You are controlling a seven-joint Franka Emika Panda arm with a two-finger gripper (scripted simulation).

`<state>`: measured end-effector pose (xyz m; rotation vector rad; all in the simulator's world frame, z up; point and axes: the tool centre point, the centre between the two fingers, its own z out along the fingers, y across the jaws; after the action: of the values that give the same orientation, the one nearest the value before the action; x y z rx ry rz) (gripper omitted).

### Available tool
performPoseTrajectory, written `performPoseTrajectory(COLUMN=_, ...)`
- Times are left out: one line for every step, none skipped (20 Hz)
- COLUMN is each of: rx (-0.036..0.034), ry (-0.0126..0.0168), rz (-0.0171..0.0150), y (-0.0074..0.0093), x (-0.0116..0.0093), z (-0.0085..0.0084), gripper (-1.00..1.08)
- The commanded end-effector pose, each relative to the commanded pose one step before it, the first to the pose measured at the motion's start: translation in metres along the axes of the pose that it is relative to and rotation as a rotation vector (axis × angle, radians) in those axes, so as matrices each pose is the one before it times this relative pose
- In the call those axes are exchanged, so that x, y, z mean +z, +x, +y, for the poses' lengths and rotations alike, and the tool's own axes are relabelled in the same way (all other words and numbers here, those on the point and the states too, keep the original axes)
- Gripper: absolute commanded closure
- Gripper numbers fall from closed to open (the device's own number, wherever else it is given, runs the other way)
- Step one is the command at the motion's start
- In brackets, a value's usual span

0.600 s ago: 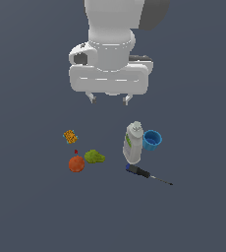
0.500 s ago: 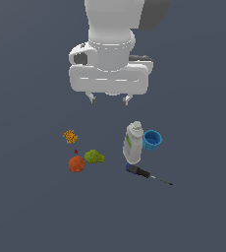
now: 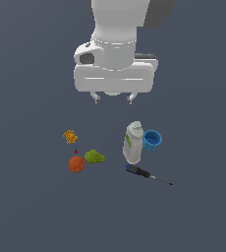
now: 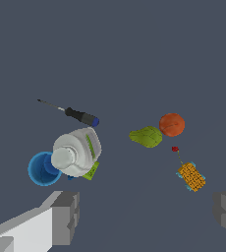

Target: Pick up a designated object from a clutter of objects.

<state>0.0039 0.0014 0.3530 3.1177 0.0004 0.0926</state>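
Observation:
The olive-green lumpy object point(image 3: 94, 157) lies on the floor beside the orange-red ball point(image 3: 76, 164); it also shows in the wrist view point(image 4: 146, 137) next to the ball point(image 4: 172, 124). My gripper point(image 3: 113, 98) hangs open and empty high above the clutter, apart from every item. In the wrist view its two fingers point(image 4: 63, 216) stand wide apart. The yellow-orange speckled bit point(image 3: 70, 136), white bottle point(image 3: 133, 142), blue cup point(image 3: 152, 140) and blue-handled screwdriver point(image 3: 145, 174) lie around it.
A tiny red marker point(image 3: 76, 151) sits between the speckled bit and the ball. The bottle point(image 4: 76, 152) stands upright against the cup point(image 4: 42, 168). The screwdriver point(image 4: 71, 113) lies flat on the dark grey floor point(image 3: 31, 206).
The arm has shifted slightly toward the exterior view's right and turned a little. The objects have not moved.

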Motion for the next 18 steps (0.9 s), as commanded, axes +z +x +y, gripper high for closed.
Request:
performPoseTrajectory(rx=-0.00602, ry=0.00026, rz=-0.00076, y=-0.00008, x=-0.00027, z=-0.00134, gripper=-0.92)
performPoseTrajectory(rx=0.00228, ry=-0.00010, rz=0.00023, y=0.00001, x=0.00010, z=0.00066, gripper=-0.92)
performPoseTrajectory(rx=0.00068, ry=-0.00004, rz=0.00008, y=0.00004, x=0.00013, z=0.00028, gripper=-0.92)
performPoseTrajectory(rx=-0.00098, ry=0.00001, rz=-0.00005, y=0.00009, x=0.00023, z=0.00004, gripper=-0.92)
performPoseTrajectory(rx=-0.00207, ry=0.00004, rz=-0.00013, y=0.00016, x=0.00042, z=0.00014, gripper=-0.92)
performPoseTrajectory(rx=-0.00331, ry=0.00006, rz=-0.00020, y=0.00025, x=0.00065, z=0.00016, gripper=-0.92)
performPoseTrajectory(rx=-0.00441, ry=0.00007, rz=-0.00026, y=0.00035, x=0.00092, z=0.00025, gripper=-0.92)
performPoseTrajectory(rx=-0.00547, ry=0.00008, rz=-0.00031, y=0.00044, x=0.00118, z=0.00035, gripper=-0.92)
performPoseTrajectory(rx=-0.00647, ry=0.00010, rz=-0.00036, y=0.00053, x=0.00144, z=0.00048, gripper=-0.92)
performPoseTrajectory(rx=-0.00755, ry=0.00011, rz=-0.00042, y=0.00061, x=0.00170, z=0.00056, gripper=-0.92)
performPoseTrajectory(rx=-0.00850, ry=0.00013, rz=-0.00046, y=0.00068, x=0.00193, z=0.00066, gripper=-0.92)
performPoseTrajectory(rx=-0.00939, ry=0.00015, rz=-0.00051, y=0.00074, x=0.00213, z=0.00073, gripper=-0.92)
performPoseTrajectory(rx=-0.01028, ry=0.00017, rz=-0.00056, y=0.00079, x=0.00233, z=0.00080, gripper=-0.92)
performPoseTrajectory(rx=-0.01139, ry=0.00020, rz=-0.00062, y=0.00085, x=0.00257, z=0.00090, gripper=-0.92)
performPoseTrajectory(rx=-0.01241, ry=0.00023, rz=-0.00067, y=0.00090, x=0.00279, z=0.00096, gripper=-0.92)
performPoseTrajectory(rx=-0.01337, ry=0.00026, rz=-0.00072, y=0.00094, x=0.00302, z=0.00106, gripper=-0.92)
performPoseTrajectory(rx=-0.01441, ry=0.00029, rz=-0.00077, y=0.00097, x=0.00327, z=0.00117, gripper=-0.92)
performPoseTrajectory(rx=-0.01543, ry=0.00033, rz=-0.00082, y=0.00100, x=0.00351, z=0.00127, gripper=-0.92)
